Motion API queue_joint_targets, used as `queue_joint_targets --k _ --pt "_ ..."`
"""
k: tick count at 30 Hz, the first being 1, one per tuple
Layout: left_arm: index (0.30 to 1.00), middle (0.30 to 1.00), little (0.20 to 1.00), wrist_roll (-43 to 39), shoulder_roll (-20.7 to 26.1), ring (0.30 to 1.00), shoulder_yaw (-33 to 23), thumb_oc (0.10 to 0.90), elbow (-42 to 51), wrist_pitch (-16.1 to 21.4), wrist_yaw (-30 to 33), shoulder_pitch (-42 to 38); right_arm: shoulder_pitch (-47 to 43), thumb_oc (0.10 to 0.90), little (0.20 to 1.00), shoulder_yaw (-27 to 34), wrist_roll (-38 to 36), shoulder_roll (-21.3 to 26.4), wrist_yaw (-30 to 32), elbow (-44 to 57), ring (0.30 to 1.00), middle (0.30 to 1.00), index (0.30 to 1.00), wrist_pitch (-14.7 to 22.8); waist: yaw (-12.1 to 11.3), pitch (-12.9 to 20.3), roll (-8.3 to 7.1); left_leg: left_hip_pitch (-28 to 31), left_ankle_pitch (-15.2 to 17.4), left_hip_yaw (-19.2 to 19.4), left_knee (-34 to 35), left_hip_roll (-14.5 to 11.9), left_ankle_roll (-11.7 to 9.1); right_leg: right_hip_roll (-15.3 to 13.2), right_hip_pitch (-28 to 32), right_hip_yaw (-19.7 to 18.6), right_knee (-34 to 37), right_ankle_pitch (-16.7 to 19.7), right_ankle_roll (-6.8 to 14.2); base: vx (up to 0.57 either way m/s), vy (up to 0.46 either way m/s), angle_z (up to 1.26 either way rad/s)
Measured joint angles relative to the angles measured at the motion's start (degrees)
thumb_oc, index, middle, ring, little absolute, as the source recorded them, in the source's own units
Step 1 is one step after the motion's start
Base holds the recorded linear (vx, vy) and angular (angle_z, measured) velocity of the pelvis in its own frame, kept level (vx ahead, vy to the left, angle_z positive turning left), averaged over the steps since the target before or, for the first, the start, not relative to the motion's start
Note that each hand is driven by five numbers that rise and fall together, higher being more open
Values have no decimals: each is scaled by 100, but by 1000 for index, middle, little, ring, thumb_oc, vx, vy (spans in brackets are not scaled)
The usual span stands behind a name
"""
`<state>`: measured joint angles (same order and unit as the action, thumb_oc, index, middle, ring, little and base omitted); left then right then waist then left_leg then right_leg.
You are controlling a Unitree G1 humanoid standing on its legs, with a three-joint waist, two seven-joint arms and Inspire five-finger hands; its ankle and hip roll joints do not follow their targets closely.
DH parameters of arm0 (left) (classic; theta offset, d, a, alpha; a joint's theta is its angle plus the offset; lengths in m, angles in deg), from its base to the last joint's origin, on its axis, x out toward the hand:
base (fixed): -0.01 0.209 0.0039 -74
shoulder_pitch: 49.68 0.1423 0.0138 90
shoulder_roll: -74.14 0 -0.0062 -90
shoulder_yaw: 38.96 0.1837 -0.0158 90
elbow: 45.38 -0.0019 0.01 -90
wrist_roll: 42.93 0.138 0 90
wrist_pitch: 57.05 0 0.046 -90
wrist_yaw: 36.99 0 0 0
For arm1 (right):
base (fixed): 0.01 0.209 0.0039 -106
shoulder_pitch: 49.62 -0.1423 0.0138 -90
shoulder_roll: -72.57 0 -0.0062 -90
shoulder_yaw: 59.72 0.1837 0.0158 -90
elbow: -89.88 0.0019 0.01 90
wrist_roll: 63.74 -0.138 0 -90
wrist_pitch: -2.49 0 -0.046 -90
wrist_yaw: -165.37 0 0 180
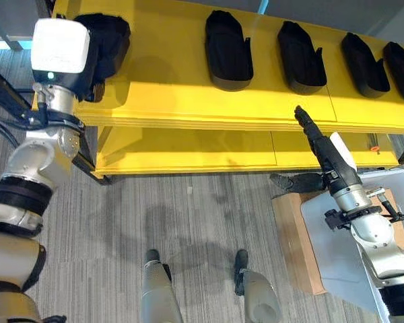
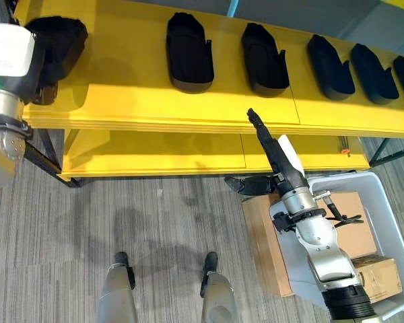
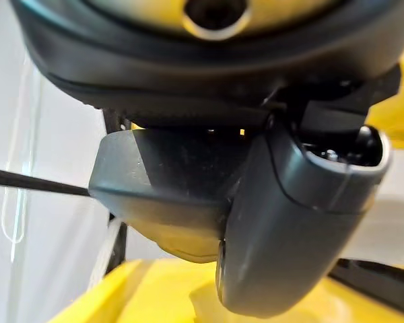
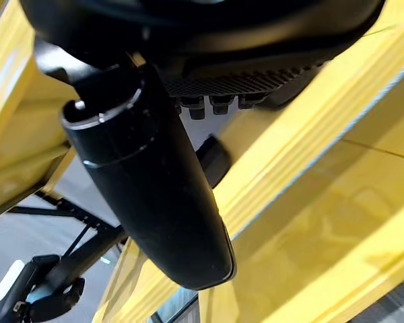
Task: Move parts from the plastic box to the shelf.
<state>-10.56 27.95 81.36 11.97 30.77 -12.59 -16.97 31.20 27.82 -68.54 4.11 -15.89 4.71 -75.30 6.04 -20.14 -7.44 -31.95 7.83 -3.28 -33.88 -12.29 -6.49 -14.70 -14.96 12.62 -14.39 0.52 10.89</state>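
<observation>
1. The box (image 2: 384, 222), lower right, stands beside cardboard cartons (image 2: 259, 235).
2. The right hand (image 2: 273, 151) reaches toward the yellow shelf (image 2: 141, 81) edge, fingers straight, holding nothing.
3. Black parts (image 2: 188, 50) lie in a row on the shelf top.
4. The left hand (image 1: 97, 64) is at the leftmost part (image 1: 111, 37); its fingers are nearly closed.

A workshop or warehouse bay: yellow shelf (image 1: 188, 101) of black parts (image 1: 229, 50), grey carpet floor (image 1: 188, 222), cardboard boxes (image 2: 353, 215).
</observation>
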Motion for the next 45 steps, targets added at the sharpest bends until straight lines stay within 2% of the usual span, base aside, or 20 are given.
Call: queue_joint_targets --k 3,5,8,10,12,20,28,39,45 --pt "300 300 300 -2 145 300 179 400 -130 -37 -8 -136 -21 900 1000 -12 0 12 -12 7 1000 1000 1000 -4 -2 13 -30 -92 16 -48 -80 44 19 -24 -11 62 15 22 37 49 28 10" --pt "300 300 300 -1 287 300 605 400 -329 -39 -21 -458 -28 900 1000 -12 1 57 -16 9 1000 1000 1000 -5 -4 25 -66 -123 36 -47 -116 56 27 -35 -26 57 17 30 48 38 33 0" --pt "300 300 300 -3 322 300 718 400 -421 -33 -32 -796 -17 900 1000 -11 2 121 -22 58 1000 1000 1000 -6 24 27 -68 -202 104 -42 -270 57 60 -41 -43 33 29 59 84 1 43 -3" --pt "300 300 300 -6 350 300 1088 400 -698 -28 -47 -1115 57 900 1000 -11 2 188 -45 295 1000 1000 1000 7 69 27 -68 -241 122 -29 -296 65 80 -50 -57 31 64 72 70 -7 27 -4" --pt "300 300 300 -9 378 300 1088 400 -743 -39 -60 -1133 55 900 1000 -11 2 191 -73 419 1000 1000 1000 40 159 29 -70 -292 139 -13 -351 68 105 -53 -71 30 112 114 60 -16 23 -4" --pt "300 300 300 -12 376 300 1300 400 -788 -25 -137 -1162 208 900 1000 30 3 260 -80 428 1000 1000 1000 53 201 31 -72 -343 148 72 -375 67 119 -58 -141 -93 238 218 99 -10 20 -6" --pt "300 300 300 -31 346 300 1303 400 -856 -24 -222 -1187 270 900 1000 104 4 298 -79 426 1000 1000 1000 50 358 31 -69 -456 161 177 -422 87 150 -104 -300 -163 267 308 151 -6 14 -4" --pt "300 300 300 -352 -97 300 1260 400 -1334 -126 -202 -1472 438 900 1000 148 8 416 -46 402 1000 1000 1000 40 396 42 6 -527 222 381 -429 135 231 -191 -455 -364 398 390 127 20 2 -5" --pt "300 300 300 -951 -507 300 1031 400 -1937 -162 8 -1694 427 900 1000 146 12 441 6 402 1000 1000 1000 33 471 46 25 -537 239 444 -453 142 254 -222 -502 -392 395 421 186 -3 -3 -1"
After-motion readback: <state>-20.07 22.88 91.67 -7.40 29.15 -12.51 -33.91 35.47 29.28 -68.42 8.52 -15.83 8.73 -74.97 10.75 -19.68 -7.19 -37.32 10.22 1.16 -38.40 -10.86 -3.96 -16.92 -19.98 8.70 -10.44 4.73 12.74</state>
